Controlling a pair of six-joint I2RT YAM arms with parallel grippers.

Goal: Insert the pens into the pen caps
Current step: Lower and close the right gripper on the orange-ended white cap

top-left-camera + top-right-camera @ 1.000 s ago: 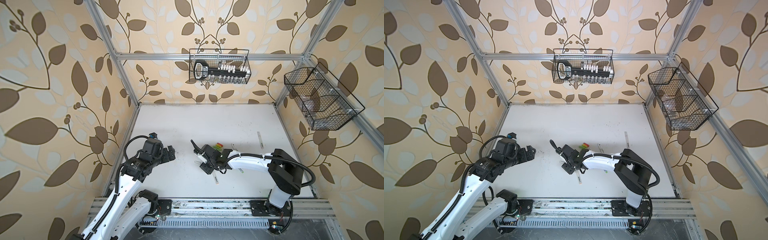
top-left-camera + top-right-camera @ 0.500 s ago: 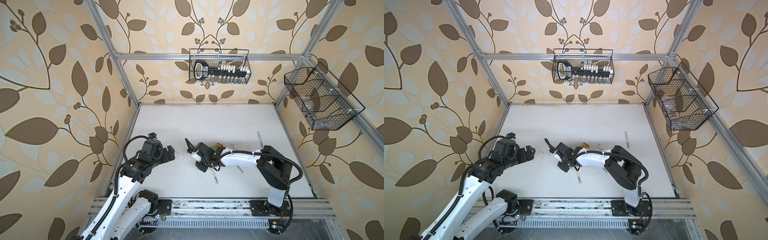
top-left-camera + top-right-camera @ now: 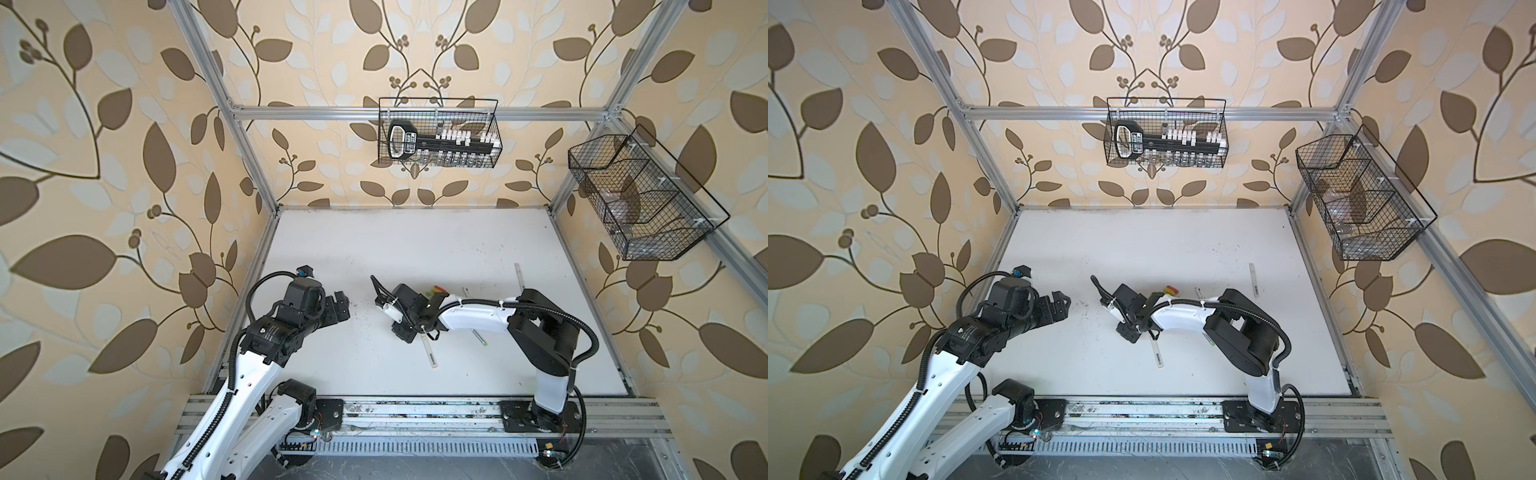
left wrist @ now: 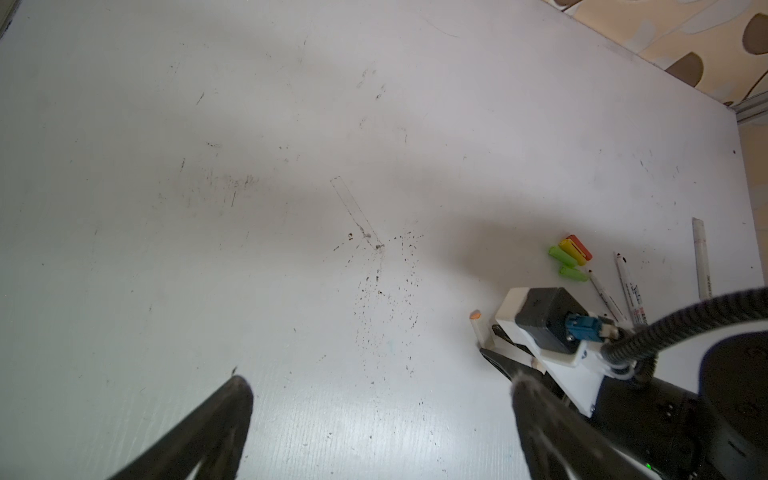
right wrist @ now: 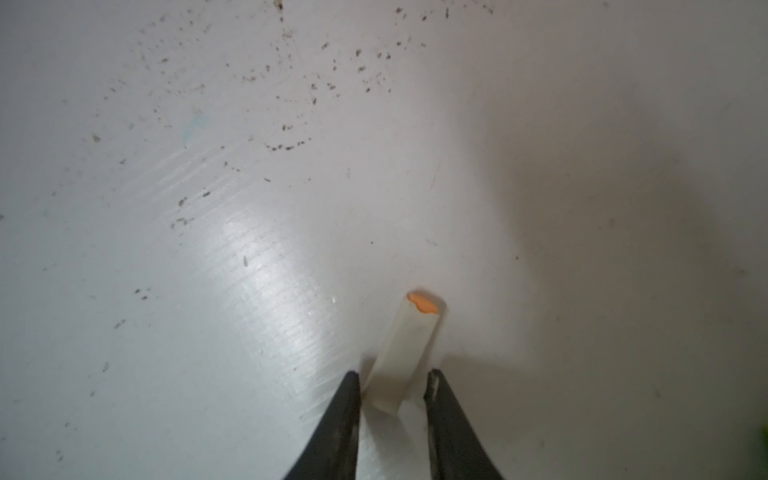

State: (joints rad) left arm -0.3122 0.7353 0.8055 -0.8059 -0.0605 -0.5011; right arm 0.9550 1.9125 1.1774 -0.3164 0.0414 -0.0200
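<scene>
Both fingers (image 5: 332,436) seemingly tighter around marker (image 5: 409,353)

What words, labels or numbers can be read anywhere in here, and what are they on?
None can be read.
Grey marker: dark lettering, too small to read.
Thin white pen: dark print, blurred.
Black tool in the wire basket: pale label, too small to read.
Left arm: small white mark, unreadable.

held cap (image 5: 415,332): pale grey, orange end, tilted, in right gripper (image 5: 392,374)
colour caps (image 4: 565,257): green, yellow, red, clustered flat
thin pens (image 4: 606,296): flat beside them
</scene>
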